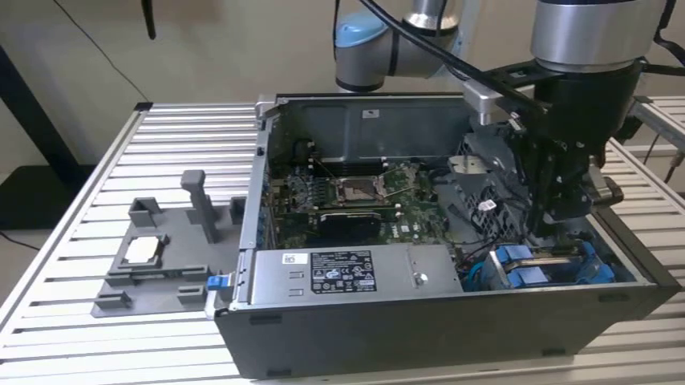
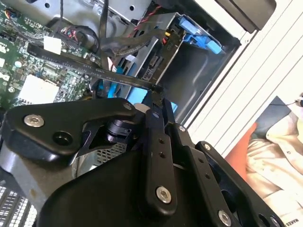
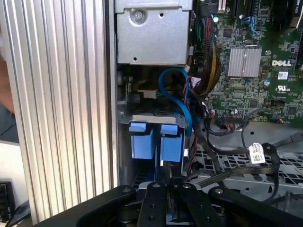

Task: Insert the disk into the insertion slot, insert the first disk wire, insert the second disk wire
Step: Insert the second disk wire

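1. Over the open computer case [image 1: 450,337], at the exterior view's right, I see my arm reaching straight down, its gripper [image 1: 559,215] inside the case just above the blue-tabbed bay.
2. In the second wrist view the fingers [image 2: 158,111] sit close together, pinching a thin black cable [image 2: 94,71].
3. The case rests on a slatted aluminium table [image 1: 139,345]; a grey fixture [image 1: 160,257] stands beside it.
4. The insertion slot [image 3: 156,142] shows blue plastic tabs, near the green motherboard [image 3: 255,56].

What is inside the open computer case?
The computer case holds a green motherboard, a grey power supply box, black cables and blue drive-bay tabs. The gripper covers the bay behind them.
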`<state>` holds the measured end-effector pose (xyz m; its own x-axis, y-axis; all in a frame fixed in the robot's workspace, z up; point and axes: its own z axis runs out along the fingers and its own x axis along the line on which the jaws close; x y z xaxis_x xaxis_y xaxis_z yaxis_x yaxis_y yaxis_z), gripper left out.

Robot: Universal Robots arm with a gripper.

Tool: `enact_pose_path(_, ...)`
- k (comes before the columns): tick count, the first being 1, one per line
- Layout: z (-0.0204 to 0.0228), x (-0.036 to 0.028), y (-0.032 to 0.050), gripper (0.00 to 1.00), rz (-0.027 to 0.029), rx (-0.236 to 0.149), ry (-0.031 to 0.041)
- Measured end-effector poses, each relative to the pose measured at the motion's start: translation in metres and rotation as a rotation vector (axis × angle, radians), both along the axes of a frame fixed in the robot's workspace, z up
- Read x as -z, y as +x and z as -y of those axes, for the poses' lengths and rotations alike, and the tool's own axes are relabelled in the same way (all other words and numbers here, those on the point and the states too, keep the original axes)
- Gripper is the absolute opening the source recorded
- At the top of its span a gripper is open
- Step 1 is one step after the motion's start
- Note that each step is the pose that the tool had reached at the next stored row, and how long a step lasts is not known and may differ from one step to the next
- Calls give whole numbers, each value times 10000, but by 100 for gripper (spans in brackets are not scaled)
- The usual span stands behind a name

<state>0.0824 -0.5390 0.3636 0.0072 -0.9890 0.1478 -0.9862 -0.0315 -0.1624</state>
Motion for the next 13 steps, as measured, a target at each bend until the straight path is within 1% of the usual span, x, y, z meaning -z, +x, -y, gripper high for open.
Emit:
enact_pose_path(1, 1, 2, 1, 16, 0, 1, 170)
enact_pose_path(3, 2, 3, 1, 16, 0, 7, 536)
enact_pose_path(4, 6, 3, 1, 16, 0, 8, 696)
enact_pose_path(5, 15, 3, 3, 16, -3, 9, 791)
enact_pose_path(6, 25, 4, 5, 16, -22, 9, 847)
enact_pose_path(7, 36, 4, 9, 16, -64, 11, 885)
enact_pose_path(8, 47, 4, 15, 16, -118, 13, 920)
enact_pose_path(9, 59, 5, 24, 16, -189, 16, 964)
enact_pose_path(11, 82, 5, 44, 16, -311, 21, 1050)
enact_pose_path(13, 103, 6, 65, 16, -420, 26, 1134)
